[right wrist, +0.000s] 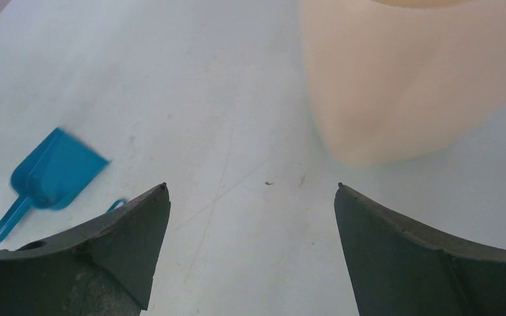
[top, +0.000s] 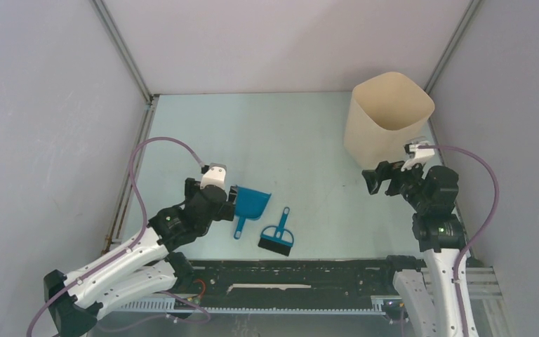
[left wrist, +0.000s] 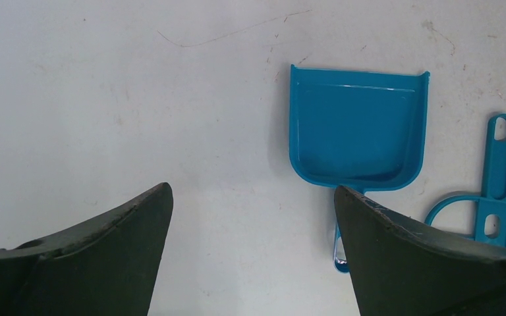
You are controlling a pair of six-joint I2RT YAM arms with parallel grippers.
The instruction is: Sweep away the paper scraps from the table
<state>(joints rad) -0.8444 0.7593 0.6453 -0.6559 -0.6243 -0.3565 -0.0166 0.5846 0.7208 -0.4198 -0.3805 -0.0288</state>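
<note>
Top external view: the table point(top: 288, 133) fills the middle of the frame. Left gripper point(top: 231, 199), jaws spread wide and holding nothing, sits at 9 o'clock of the dustpan point(top: 254, 203). The brush point(top: 278, 237) lies at the dustpan's 4 o'clock. Right gripper point(top: 372, 180), jaws likewise wide and empty, sits at 6 o'clock of the bin point(top: 387, 119), which stands at the table's 2 o'clock corner.
</note>
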